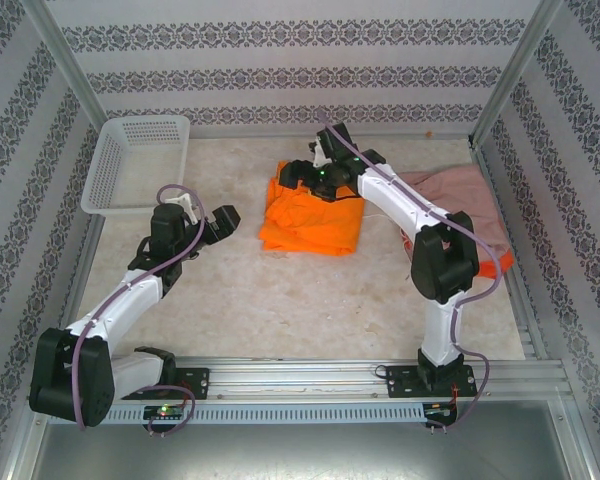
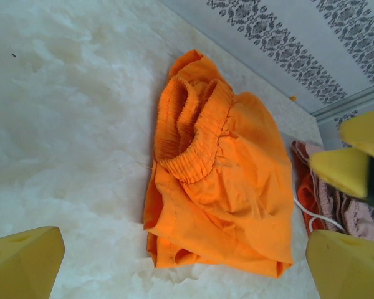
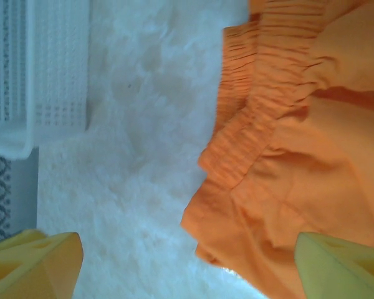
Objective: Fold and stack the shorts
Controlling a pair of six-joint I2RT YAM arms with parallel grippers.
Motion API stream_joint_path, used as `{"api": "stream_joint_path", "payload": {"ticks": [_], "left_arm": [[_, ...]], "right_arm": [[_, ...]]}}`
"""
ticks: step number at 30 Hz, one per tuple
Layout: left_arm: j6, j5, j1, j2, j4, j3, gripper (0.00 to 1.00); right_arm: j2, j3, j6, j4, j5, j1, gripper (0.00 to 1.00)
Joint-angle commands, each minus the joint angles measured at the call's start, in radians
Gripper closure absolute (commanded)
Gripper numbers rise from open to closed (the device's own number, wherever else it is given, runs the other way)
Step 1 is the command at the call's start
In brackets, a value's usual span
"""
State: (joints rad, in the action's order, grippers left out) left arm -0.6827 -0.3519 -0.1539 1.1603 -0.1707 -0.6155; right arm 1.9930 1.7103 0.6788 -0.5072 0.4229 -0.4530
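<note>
Folded orange shorts (image 1: 310,222) lie mid-table, gathered waist toward the left side. My right gripper (image 1: 300,176) hovers open over their far left corner; in its wrist view the shorts (image 3: 299,156) lie under its right finger (image 3: 340,268), reaching partway in between the fingers. My left gripper (image 1: 223,222) stands open just left of the pile, facing the shorts (image 2: 224,174) with a gap of bare table between. Pink shorts (image 1: 460,195) lie crumpled at the far right, and red-orange shorts (image 1: 497,265) peek out beneath them.
A white mesh basket (image 1: 130,160) stands at the far left corner, also in the right wrist view as the basket (image 3: 37,68). Patterned walls close in the table on three sides. The right arm's elbow (image 1: 440,260) overhangs the red-orange shorts.
</note>
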Motion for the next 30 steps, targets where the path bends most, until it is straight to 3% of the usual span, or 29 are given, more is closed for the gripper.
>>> {"api": "stream_joint_path", "payload": {"ticks": [1,10,19,24,30], "left_arm": [[-0.024,-0.020,0.014,-0.013,-0.061,0.008,0.00],[-0.022,-0.013,0.022,-0.037,-0.040,0.018,0.00],[-0.014,-0.072,0.034,-0.055,-0.015,0.013,0.00],[-0.010,-0.194,0.026,-0.031,0.021,-0.009,0.11],[-0.114,-0.298,-0.036,0.063,-0.087,0.022,0.25]], "right_arm": [[0.068,-0.049,0.096,0.171,0.084,-0.008,0.12],[0.152,-0.124,0.078,0.191,0.120,-0.062,0.12],[-0.125,-0.559,-0.175,0.087,0.097,-0.081,0.13],[-0.366,-0.627,-0.322,-0.107,-0.040,-0.086,0.14],[-0.466,-0.477,-0.335,-0.250,-0.338,-0.112,0.15]]}}
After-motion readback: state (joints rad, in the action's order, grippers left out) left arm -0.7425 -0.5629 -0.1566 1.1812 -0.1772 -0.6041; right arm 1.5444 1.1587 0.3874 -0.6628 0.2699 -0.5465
